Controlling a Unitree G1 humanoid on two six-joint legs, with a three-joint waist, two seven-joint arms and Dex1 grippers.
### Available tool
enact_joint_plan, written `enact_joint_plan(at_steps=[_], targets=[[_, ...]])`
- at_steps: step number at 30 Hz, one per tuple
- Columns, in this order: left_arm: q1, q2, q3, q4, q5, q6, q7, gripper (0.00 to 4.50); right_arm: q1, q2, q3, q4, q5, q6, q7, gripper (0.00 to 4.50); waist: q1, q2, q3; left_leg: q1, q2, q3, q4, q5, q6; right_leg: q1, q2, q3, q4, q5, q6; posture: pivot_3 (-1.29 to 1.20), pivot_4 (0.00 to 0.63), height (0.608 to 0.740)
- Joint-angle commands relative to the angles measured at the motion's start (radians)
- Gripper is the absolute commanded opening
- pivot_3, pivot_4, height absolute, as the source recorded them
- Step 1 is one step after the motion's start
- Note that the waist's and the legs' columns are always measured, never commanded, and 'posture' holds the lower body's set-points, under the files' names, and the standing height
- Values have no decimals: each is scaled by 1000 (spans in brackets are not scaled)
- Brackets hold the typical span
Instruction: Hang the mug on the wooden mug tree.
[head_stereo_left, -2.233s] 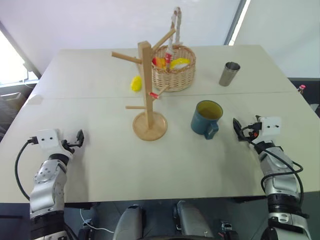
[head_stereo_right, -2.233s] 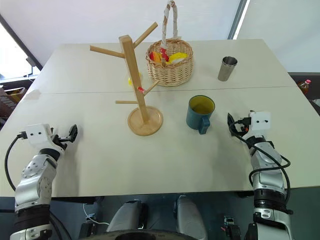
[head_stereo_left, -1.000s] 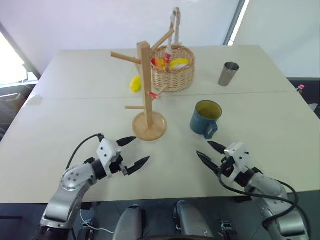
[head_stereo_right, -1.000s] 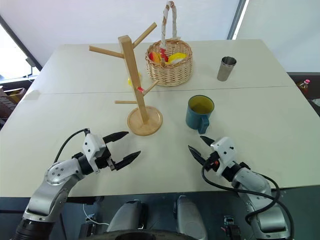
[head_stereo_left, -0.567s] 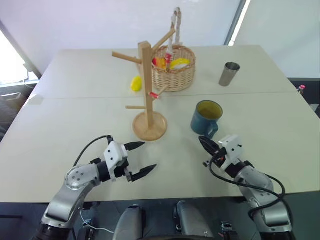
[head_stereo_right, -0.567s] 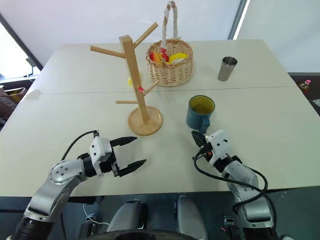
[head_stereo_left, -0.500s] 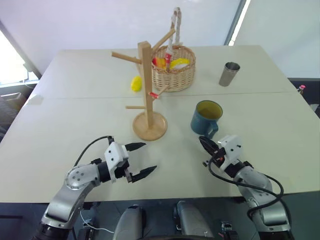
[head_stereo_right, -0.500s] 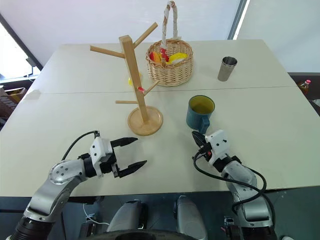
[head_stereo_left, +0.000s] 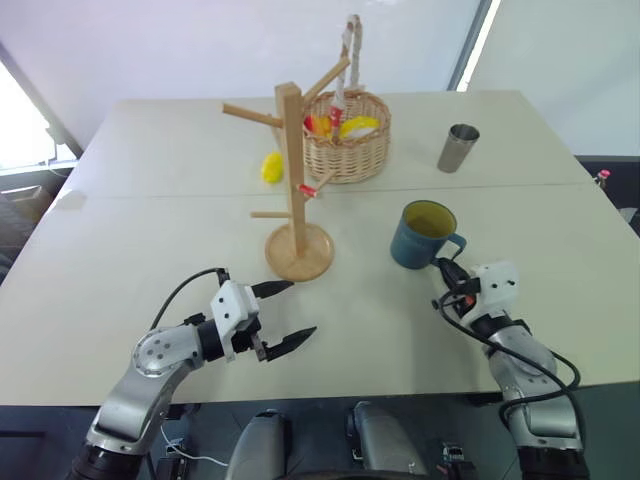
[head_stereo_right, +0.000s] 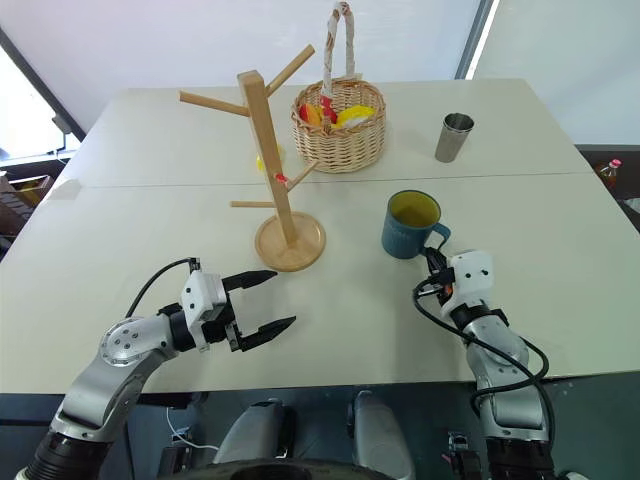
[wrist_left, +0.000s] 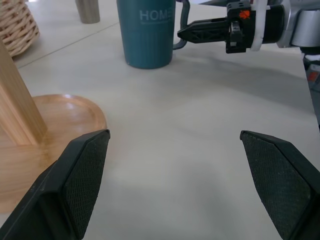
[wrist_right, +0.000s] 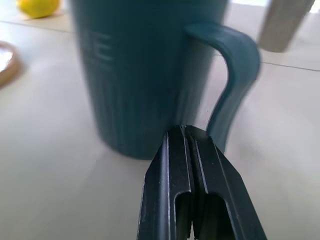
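Mug stood upright on the table, at abt 3 o'clock from the wooden mug tree. R gripper sat at the mug's 5 o'clock, fingers pressed together (holding nothing), tips just beside the handle. L gripper gaped wide, empty, well apart at the mug's 8 o'clock.

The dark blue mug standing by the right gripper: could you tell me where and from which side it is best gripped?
Grip the mug by its loop handle, coming level from the robot's right. It stands upright with the handle turned toward the right gripper, whose fingers are shut just below the loop, so they would need opening first.
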Motion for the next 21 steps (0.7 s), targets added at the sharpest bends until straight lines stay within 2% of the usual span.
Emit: enact_joint_plan(at_steps=[1,4,7,11,21], targets=[[-11,-3,-11,-17,1,-12,-1,4500,-1,1,-28,-7,11,-34,1,62,0,0,0,0,0,0,0,0,0,0,0,0,0,0,0,0,150,740],[-10,-3,-10,-18,2,-11,1,4500,21,-13,-15,-16,6,-51,33,62,0,0,0,0,0,0,0,0,0,0,0,0,0,0,0,0,150,740],[-10,-3,-9,-20,2,-8,6,4500,57,-26,-3,-28,8,-61,68,837,2,0,0,0,0,0,0,0,0,0,0,0,0,0,0,0,150,740],[-10,-4,-9,-19,3,-7,7,4500,66,-19,-12,-31,-1,-58,46,2897,-2,0,0,0,0,0,0,0,0,0,0,0,0,0,0,0,150,740],[-16,-5,-10,-16,6,-8,8,4500,-13,8,-34,23,-26,-56,-53,2897,-1,0,0,1,0,0,0,0,0,0,0,0,1,0,0,0,150,740]])
